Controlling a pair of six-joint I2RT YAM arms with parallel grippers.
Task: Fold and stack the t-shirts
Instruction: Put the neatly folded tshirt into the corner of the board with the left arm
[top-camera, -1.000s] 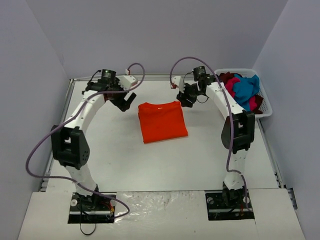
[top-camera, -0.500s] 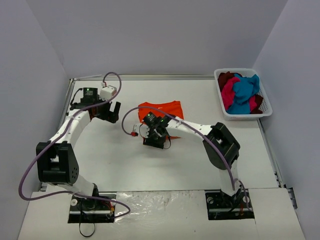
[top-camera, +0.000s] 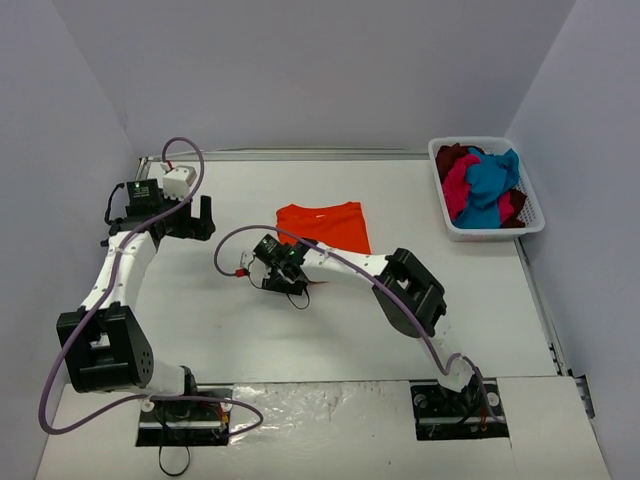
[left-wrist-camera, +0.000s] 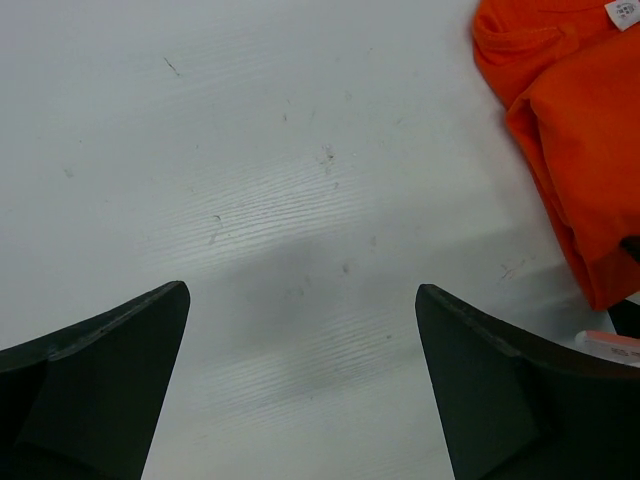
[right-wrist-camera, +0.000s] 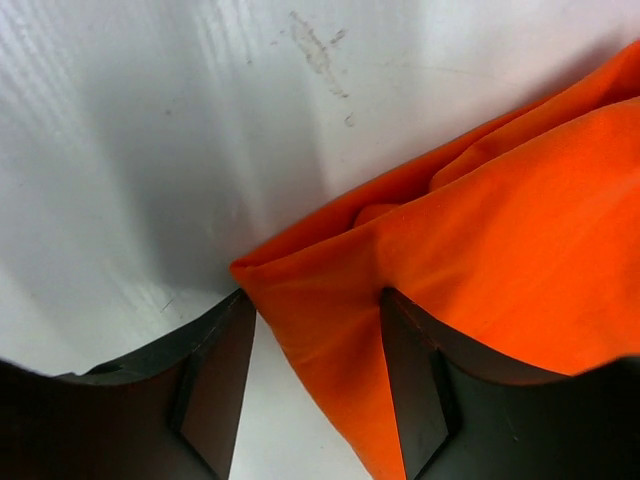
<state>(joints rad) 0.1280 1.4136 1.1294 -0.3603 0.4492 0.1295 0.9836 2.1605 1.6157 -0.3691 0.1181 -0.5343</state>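
An orange t-shirt (top-camera: 325, 224) lies folded in the middle of the table, its white tag (left-wrist-camera: 620, 12) at the far edge. My right gripper (top-camera: 283, 277) reaches across to the shirt's near-left corner. In the right wrist view my right gripper (right-wrist-camera: 312, 296) is open, its jaws standing on either side of that orange corner (right-wrist-camera: 330, 300). My left gripper (top-camera: 192, 221) hovers over bare table to the left of the shirt. It is wide open and holds nothing (left-wrist-camera: 302, 292). More t-shirts, teal (top-camera: 492, 180), magenta (top-camera: 460, 182) and dark red (top-camera: 455, 156), lie piled in the basket.
A white plastic basket (top-camera: 531, 217) stands at the back right corner against the wall. The right arm's forearm (top-camera: 350, 262) lies across the orange shirt's near edge. Grey walls close in the table on the left, back and right.
The right arm swung from the back near the basket down to the orange shirt's near-left corner. The left arm pulled away leftward and its jaws opened wider.
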